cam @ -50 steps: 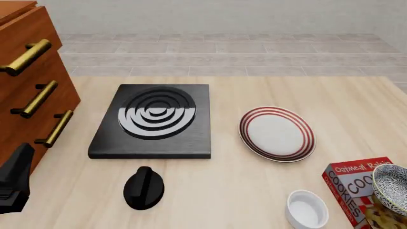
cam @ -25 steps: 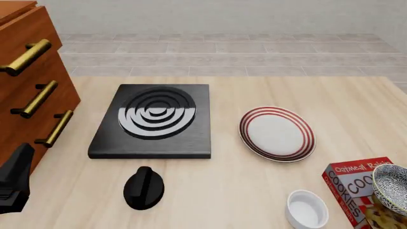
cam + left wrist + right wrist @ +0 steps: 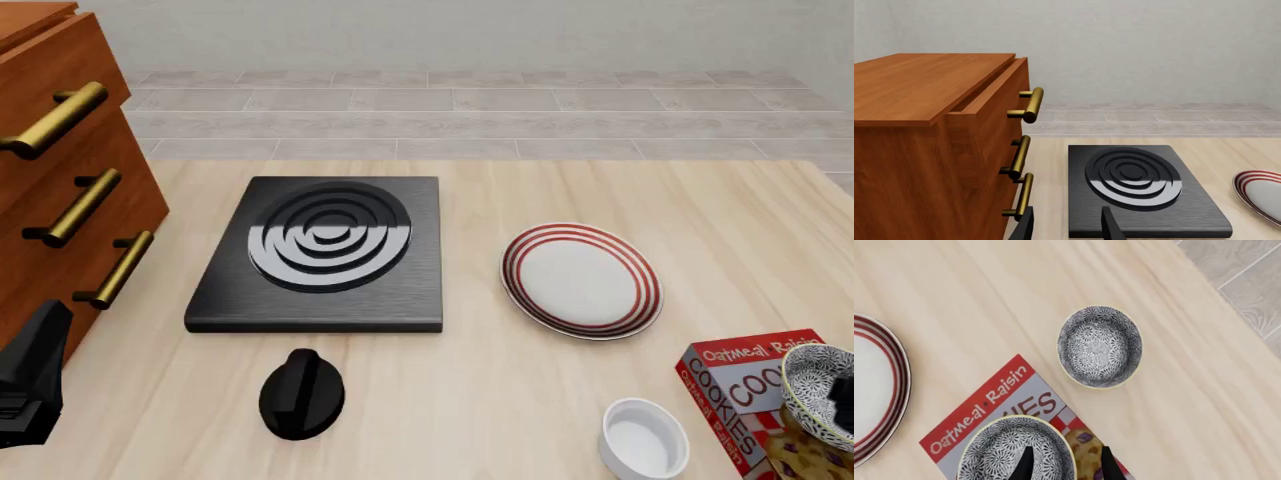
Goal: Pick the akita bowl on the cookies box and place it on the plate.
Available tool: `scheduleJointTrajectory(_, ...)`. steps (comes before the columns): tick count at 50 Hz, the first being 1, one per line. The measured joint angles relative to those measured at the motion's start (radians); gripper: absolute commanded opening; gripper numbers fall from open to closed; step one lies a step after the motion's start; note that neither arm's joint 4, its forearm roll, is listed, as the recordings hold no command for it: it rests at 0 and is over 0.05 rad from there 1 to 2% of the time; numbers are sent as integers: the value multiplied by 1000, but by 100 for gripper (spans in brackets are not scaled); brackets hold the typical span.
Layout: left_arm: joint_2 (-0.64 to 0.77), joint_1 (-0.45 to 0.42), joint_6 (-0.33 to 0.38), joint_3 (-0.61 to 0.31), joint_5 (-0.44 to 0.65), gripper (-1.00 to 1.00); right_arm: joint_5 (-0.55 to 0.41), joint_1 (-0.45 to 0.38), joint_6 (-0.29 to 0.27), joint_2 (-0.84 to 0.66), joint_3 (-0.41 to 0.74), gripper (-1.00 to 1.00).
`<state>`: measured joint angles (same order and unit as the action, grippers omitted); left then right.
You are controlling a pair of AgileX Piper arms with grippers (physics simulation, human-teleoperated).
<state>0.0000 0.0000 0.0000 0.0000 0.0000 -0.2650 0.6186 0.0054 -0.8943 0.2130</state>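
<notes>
While nothing is lifted yet, the whole job remains: the plate (image 3: 581, 279) lies bare mid-table, close to the box (image 3: 761, 395) at the near right edge. On that box sits the speckled, pale-rimmed bowl (image 3: 1016, 450), the right gripper (image 3: 1062, 464) spread over its rim. Left gripper (image 3: 1066, 225): spread, empty.

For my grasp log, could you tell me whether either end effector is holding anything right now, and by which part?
Nothing is held. The right end effector is open above the akita bowl on the cookies box, not gripping it. The left end effector is open and empty.
</notes>
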Motion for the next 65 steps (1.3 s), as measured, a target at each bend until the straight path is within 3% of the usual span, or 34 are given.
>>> scheduleJointTrajectory(12, 0, 0, 0, 0, 0, 100, 62, -8, 10, -30, -23, 100)
scheduleJointTrajectory(13, 0, 0, 0, 0, 0, 100, 65, -10, 14, -29, -25, -100)
scheduleJointTrajectory(43, 0, 0, 0, 0, 0, 100, -42, -53, 37, 83, 12, -100)
scheduleJointTrajectory(55, 0, 0, 0, 0, 0, 100, -151, -108, 84, 164, 74, -100)
scheduleJointTrajectory(65, 0, 0, 0, 0, 0, 100, -204, -196, 155, 202, 148, -100)
